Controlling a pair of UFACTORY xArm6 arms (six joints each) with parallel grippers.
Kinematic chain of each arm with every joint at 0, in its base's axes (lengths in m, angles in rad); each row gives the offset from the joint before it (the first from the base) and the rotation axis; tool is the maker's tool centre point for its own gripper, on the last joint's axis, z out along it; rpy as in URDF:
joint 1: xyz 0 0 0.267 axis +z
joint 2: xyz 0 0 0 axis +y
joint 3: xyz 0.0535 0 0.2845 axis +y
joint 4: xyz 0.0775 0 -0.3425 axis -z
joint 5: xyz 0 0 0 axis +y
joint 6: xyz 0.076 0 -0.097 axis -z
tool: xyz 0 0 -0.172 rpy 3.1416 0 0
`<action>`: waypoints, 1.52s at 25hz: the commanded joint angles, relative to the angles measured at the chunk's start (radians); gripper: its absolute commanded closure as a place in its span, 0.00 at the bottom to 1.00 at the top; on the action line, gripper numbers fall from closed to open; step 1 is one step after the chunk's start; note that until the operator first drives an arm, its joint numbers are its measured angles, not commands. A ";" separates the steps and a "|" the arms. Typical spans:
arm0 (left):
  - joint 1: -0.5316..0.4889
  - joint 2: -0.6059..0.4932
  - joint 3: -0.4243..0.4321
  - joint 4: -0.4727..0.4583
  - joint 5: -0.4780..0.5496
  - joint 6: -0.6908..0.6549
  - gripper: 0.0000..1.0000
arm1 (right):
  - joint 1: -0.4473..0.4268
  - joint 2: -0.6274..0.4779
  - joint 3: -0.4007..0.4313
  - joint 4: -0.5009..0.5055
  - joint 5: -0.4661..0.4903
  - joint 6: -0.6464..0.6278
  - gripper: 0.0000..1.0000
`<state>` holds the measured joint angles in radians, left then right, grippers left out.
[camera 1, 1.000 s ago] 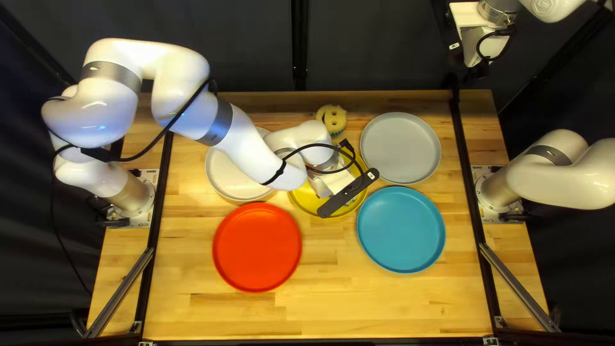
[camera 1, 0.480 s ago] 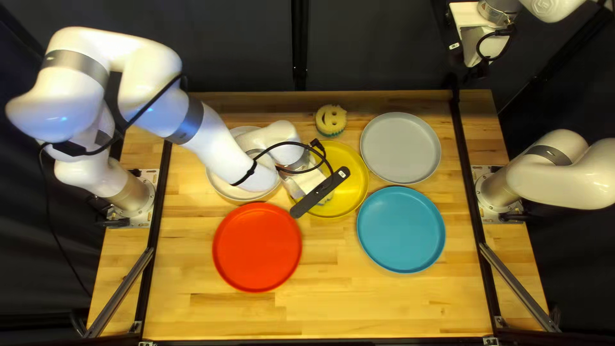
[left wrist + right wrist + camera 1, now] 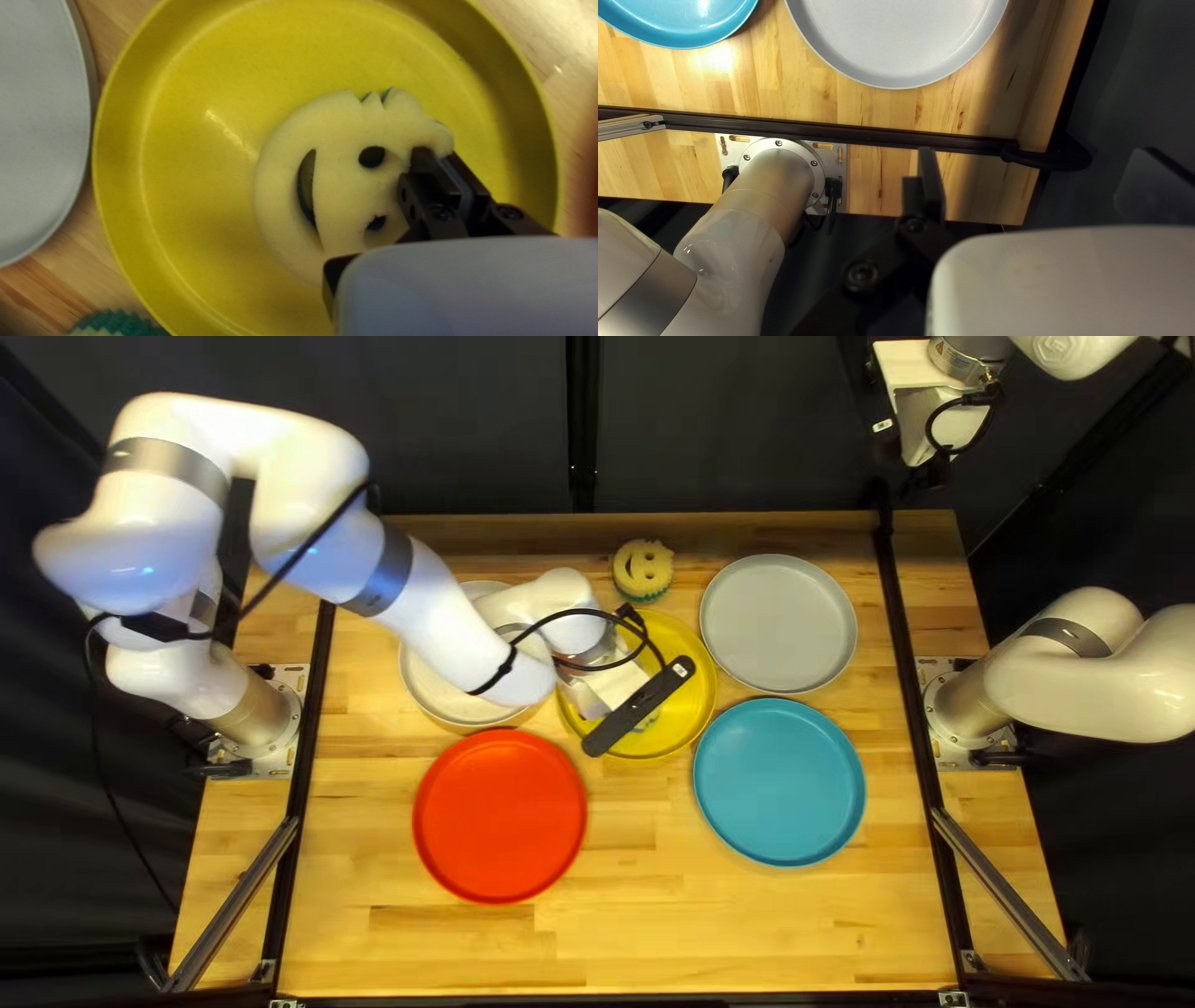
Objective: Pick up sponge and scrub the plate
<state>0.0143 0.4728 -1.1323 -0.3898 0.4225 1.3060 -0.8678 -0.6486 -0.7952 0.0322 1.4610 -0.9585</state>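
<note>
Now my left pincer (image 3: 437, 157) is grasping the pale-yellow smiley foam sponge (image 3: 336, 124) by its edge, its smile facing the wider stretch of the round yellow plate (image 3: 205, 74)

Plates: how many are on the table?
5: a red plate and a blue plate nearer the camera; behind them, a white plate partly hidden by my left arm, a yellow plate in the middle and a grey plate at right.
</note>
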 commanded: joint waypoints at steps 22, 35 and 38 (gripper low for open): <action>0.018 -0.244 0.326 -0.032 -0.063 -0.036 1.00 | 0.000 0.000 0.000 0.000 0.000 0.000 0.00; 0.077 0.006 -0.050 0.015 0.055 0.028 1.00 | 0.000 0.000 0.000 0.000 0.000 0.000 0.00; 0.083 -0.018 -0.026 0.012 0.057 0.037 1.00 | 0.000 0.000 0.000 0.000 0.000 0.000 0.00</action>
<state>0.0915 0.4734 -1.1783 -0.3756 0.4774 1.3351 -0.8678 -0.6486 -0.7952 0.0322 1.4610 -0.9585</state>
